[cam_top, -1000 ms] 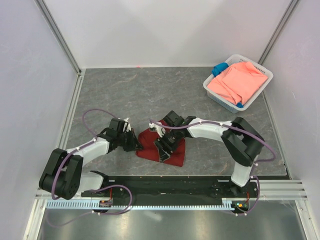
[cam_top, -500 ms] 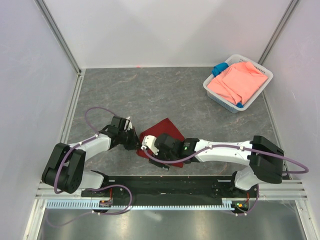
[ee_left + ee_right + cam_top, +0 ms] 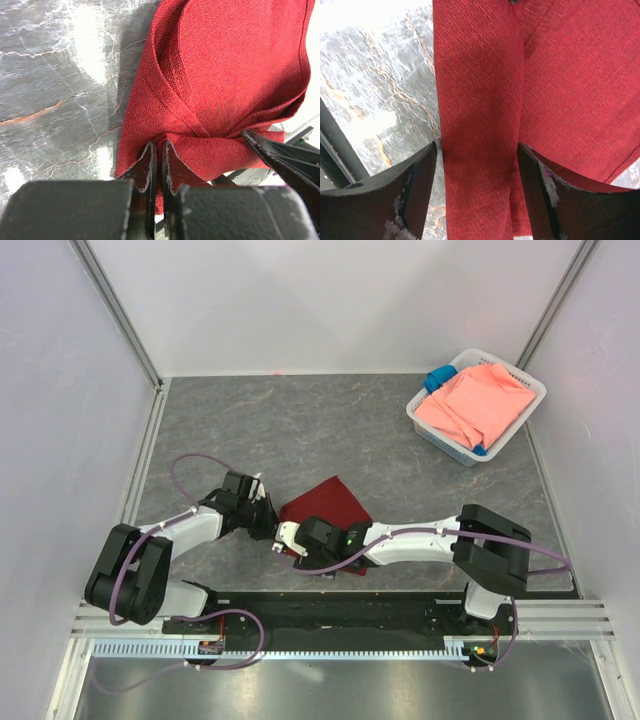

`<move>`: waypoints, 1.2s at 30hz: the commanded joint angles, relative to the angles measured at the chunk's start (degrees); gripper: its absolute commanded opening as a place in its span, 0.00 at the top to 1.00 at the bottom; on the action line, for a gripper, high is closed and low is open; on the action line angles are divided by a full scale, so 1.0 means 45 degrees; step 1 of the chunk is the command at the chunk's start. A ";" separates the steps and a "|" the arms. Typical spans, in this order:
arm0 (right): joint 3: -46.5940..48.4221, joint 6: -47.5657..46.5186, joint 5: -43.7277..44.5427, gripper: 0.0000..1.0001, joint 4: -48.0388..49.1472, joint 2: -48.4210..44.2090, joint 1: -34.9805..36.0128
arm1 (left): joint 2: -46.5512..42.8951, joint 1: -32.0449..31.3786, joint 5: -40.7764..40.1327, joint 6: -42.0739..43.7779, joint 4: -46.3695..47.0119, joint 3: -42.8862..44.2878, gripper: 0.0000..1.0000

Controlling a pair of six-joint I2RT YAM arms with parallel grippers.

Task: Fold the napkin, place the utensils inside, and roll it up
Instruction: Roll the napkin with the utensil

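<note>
Spread wide at right gripper (image 3: 477,192), straddling a raised fold of napkin (image 3: 335,502). Clamped tight at left gripper (image 3: 158,150) onto napkin's 9 o'clock edge (cloth bunched there). Laid near centre of table (image 3: 250,430); at 1 o'clock, basket (image 3: 435,435).

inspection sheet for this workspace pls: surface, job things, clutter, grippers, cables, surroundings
surface: grey marbled tabletop, no spills seen
job's things: napkin, maroon, folded over on itself, lying near the table's centre; utensils: nothing seen
clutter: white basket at the far right corner, holding a salmon-pink cloth and a blue cloth
grippers: left gripper shut, pinching the napkin's edge; right gripper open, fingers astride a fold of the napkin
cables: purple cables loop along both arms
surroundings: white walls, metal frame posts
</note>
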 commanded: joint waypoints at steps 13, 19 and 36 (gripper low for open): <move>0.0411 0.0162 -0.5317 0.64 -0.0417 0.1434 -0.1715 | -0.0859 -0.0035 -0.0327 0.0742 -0.0530 0.0544 0.65; 0.0254 0.0670 -0.7895 0.70 -0.0691 0.1865 -0.2614 | -0.2443 -0.0016 -0.1655 0.0762 -0.1117 0.0350 0.41; 0.1738 0.0338 -1.1962 0.72 -0.2195 0.4090 -0.3982 | -0.4242 -0.0035 -0.1913 -0.0019 -0.0962 -0.1310 0.25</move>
